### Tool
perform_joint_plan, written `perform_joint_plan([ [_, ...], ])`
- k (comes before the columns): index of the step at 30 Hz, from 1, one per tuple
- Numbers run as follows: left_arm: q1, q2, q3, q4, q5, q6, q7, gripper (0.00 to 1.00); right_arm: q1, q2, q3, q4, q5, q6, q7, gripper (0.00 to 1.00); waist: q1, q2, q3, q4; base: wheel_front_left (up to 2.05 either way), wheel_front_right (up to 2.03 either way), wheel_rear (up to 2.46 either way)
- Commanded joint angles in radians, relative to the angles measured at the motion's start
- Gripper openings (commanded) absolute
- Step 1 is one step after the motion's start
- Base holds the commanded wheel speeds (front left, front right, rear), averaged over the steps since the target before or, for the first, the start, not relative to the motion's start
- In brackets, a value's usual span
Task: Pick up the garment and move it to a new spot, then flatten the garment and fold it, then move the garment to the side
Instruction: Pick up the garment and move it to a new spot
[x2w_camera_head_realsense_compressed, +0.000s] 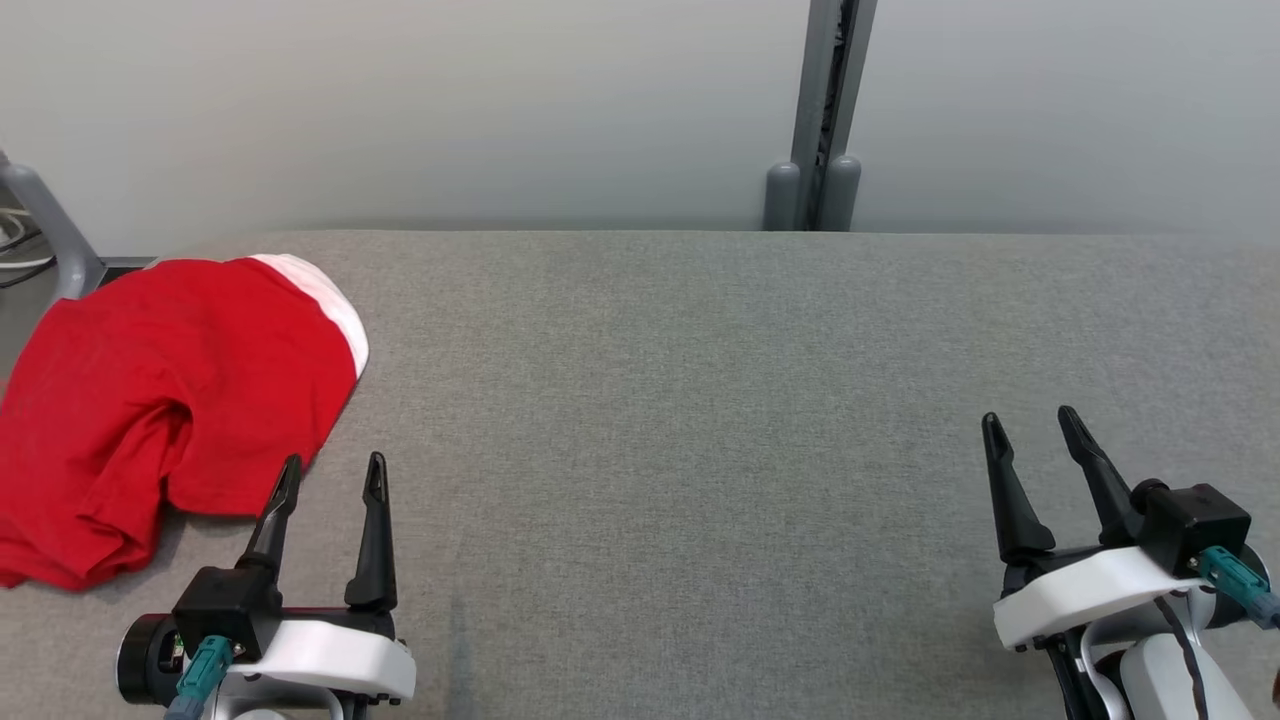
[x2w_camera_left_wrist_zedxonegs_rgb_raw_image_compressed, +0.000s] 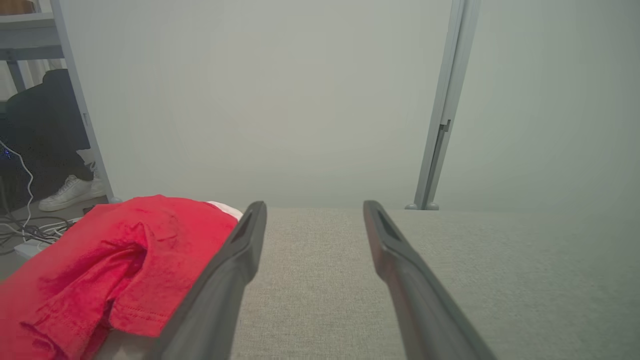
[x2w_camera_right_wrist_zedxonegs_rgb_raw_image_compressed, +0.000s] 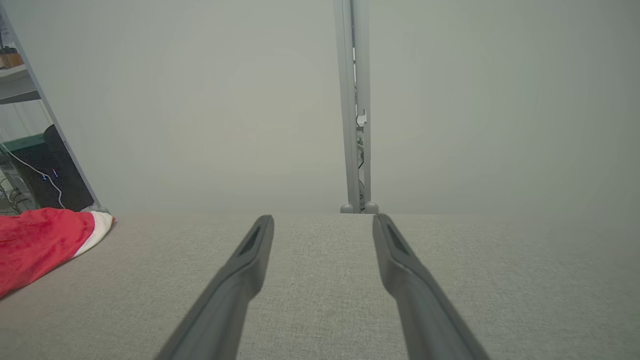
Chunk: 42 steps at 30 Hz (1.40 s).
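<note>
Grey woven fabric covers the table (x2w_camera_head_realsense_compressed: 700, 400) across the head view. At its left side lies the red garment (x2w_camera_head_realsense_compressed: 170, 400), bunched and loosely folded, with a white band (x2w_camera_head_realsense_compressed: 335, 305) along its far edge. The left gripper (x2w_camera_head_realsense_compressed: 334, 462) sits just beside the garment's near edge, fingers spread wide and holding nothing. The right gripper (x2w_camera_head_realsense_compressed: 1028, 415), well apart from it, is likewise spread and empty.
</note>
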Motion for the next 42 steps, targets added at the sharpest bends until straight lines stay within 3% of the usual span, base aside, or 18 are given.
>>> perform_joint_plan([
  [1, -0.013, 0.002, 0.001, -0.001, -0.007, 0.002, -0.003, 1.0, 0.004, -0.003, 0.001, -0.002, 0.002, 0.002, -0.005, 1.0, -0.0001, 0.0, 0.001, 0.016, 0.0, 0.0, 0.0],
  [23, 0.03, 0.002, 0.018, -0.023, -0.01, 0.012, -0.003, 1.0, 0.012, -0.011, 0.066, 0.016, 0.03, 0.002, -0.004, 1.0, -0.0001, 0.0, 0.002, 0.263, 0.0, 0.0, 0.0],
  [42, 0.063, 0.002, 0.062, -0.023, -0.018, 0.006, -0.003, 1.0, 0.02, 0.004, 0.097, 0.031, 0.053, 0.002, -0.005, 1.0, -0.0001, 0.0, -0.025, 0.388, 0.0, 0.0, 0.0],
])
